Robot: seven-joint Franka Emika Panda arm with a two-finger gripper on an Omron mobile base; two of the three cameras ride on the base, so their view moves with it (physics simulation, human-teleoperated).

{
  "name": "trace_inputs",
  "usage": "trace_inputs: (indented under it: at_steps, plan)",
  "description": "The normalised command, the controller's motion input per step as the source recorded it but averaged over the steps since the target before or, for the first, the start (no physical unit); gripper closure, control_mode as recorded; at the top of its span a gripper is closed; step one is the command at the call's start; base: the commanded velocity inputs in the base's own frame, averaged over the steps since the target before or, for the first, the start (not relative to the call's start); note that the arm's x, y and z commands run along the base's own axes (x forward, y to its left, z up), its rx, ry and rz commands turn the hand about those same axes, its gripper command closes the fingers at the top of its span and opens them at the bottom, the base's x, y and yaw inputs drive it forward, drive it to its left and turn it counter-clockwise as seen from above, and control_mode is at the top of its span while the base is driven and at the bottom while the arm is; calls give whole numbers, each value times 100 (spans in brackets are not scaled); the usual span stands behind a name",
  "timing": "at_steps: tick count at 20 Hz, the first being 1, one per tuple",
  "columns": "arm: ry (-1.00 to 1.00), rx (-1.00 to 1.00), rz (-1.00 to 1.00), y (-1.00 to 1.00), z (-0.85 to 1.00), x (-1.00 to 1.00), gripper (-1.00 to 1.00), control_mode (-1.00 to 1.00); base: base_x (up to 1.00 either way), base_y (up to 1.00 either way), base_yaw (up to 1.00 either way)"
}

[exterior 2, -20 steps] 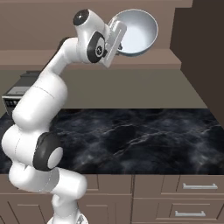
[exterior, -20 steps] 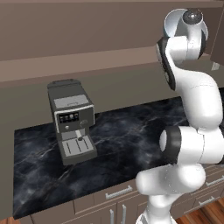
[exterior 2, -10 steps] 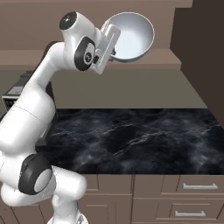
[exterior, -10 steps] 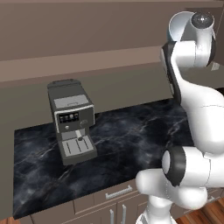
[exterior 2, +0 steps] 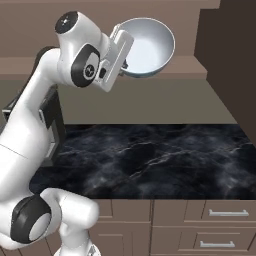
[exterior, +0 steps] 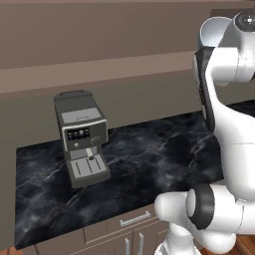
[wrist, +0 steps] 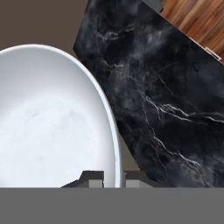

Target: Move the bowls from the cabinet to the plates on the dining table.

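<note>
So the biggest thing here is the surface (exterior 2: 165, 155), a glossy black marble top with white veins that runs wall to wall in both base views, backed by a plain brown wall (exterior: 114, 35) with a lighter ledge running along it. Below the front edge there are taupe drawer fronts (exterior 2: 215, 225) with short silver handles, and in the hand view a strip of wood floor (wrist: 201, 22) shows past the marble's far corner. A darker brown panel (exterior 2: 227, 60) stands tall at the right side of the right base view. On the marble, toward the left in the left base view, sits a grey coffee machine (exterior: 82, 142) with a drip tray out front, upright and well apart from the arm. Held high above the marble is the bowl (exterior 2: 145, 47), white inside, tilted on its side so the opening faces out toward the camera. The pincer (exterior 2: 122, 62) is pressed together on its rim, one finger on either side of the edge in the hand view.
</note>
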Motion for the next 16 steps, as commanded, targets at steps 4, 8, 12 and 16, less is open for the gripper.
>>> trace_inputs:
  at_steps: [4, 8, 12, 16]
  plan:
    - [7, 1, 3, 0, 19, -58, 100, -100, 0, 0, 0]
    - [2, 0, 3, 6, 1, -61, 100, -100, 0, 0, 0]
    - [-4, 0, 2, 13, -4, -59, 100, -100, 0, 0, 0]
    - [-1, 0, 5, 6, -5, -43, 100, -100, 0, 0, 0]
